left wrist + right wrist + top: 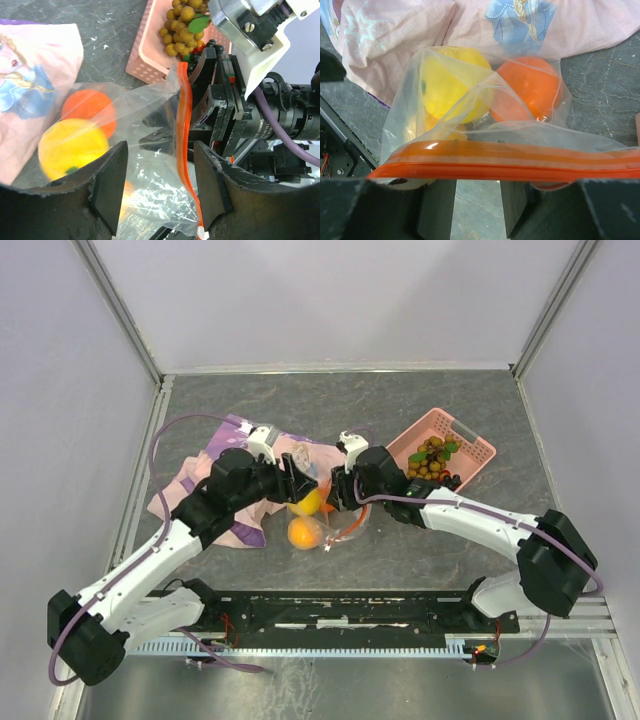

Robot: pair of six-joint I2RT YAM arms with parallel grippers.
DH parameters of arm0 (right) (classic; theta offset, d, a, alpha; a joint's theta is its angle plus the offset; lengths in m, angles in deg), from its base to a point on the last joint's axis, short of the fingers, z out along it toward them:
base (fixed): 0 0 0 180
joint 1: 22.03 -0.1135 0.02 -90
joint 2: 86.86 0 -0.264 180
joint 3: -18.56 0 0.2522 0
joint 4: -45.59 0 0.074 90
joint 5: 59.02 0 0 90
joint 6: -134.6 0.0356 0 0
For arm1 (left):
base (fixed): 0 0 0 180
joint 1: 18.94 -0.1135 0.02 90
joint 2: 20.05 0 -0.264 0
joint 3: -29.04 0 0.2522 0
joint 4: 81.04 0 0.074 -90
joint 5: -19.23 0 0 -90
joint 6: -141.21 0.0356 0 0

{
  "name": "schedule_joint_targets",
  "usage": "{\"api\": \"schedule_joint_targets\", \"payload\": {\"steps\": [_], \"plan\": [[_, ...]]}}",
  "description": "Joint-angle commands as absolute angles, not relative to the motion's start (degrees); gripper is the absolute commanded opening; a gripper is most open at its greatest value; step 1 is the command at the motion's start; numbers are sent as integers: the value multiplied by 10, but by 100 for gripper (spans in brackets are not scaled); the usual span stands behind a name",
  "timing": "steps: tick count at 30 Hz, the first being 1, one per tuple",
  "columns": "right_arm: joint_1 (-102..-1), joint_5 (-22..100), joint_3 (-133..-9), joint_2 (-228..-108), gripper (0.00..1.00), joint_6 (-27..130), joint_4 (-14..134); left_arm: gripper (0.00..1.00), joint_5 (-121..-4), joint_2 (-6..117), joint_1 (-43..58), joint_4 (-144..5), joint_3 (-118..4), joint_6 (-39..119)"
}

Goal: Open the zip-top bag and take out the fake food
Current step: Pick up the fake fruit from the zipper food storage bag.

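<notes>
We see the clear, crinkly bag (150, 110) at mid-table, its orange zip strip (185, 125) standing on edge. Inside it, a yellow fruit (72, 147) and two orange (89, 107) ones touch. Tan longans and dark fruits fill the pink basket (147, 55) nearby.

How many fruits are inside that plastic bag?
3 show clearly: a yellow fruit and two orange ones, side by side deep in the bag.

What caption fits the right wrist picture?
A yellow fruit and two orange ones inside the clear zip-top bag, pink cloth behind.
</notes>
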State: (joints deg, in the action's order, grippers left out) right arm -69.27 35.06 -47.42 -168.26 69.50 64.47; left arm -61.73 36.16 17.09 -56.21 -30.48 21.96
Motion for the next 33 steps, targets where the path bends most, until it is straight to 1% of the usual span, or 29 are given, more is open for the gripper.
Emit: {"api": "schedule_joint_targets", "payload": {"steps": [1,6,11,14,17,20,26,28,29,33], "plan": [[-695,359,-465,-1688,45,708,603,69,-623,334,127,-558,-267,254],[-695,368,-459,-1697,45,714,587,72,-544,333,40,-610,-206,227],[-695,373,-457,-1700,46,718,581,72,-457,368,-36,-689,-151,185],[-695,376,-455,-1702,46,718,575,72,-408,388,-60,-752,-134,156],[-695,382,-452,-1704,46,721,566,70,-395,411,-65,-790,-131,141],[-695,389,-452,-1710,47,726,557,67,-384,436,-66,-826,-127,122],[-694,409,-450,-1725,47,736,535,49,-374,477,-66,-872,-125,100],[-694,417,-452,-1733,47,741,526,45,-368,488,-66,-879,-125,98],[-694,421,-452,-1736,47,742,523,43,-366,491,-66,-880,-124,98],[-694,431,-454,-1746,48,750,507,43,-364,488,-66,-867,-121,107]]}}
